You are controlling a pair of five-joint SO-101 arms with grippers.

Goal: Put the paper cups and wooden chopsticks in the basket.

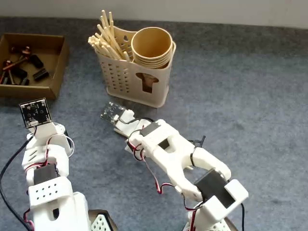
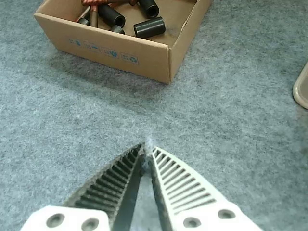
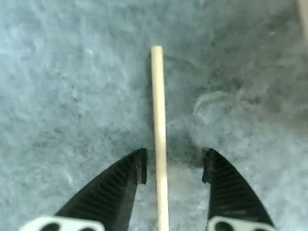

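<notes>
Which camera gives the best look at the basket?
The high view: the whole basket shows, with cups and chopsticks inside. The left wrist view catches just its beige edge; the right wrist view faces a loose chopstick instead.

Open gap between basket (image 1: pixel 122 81) and cardboard box (image 1: pixel 48 51)
</notes>
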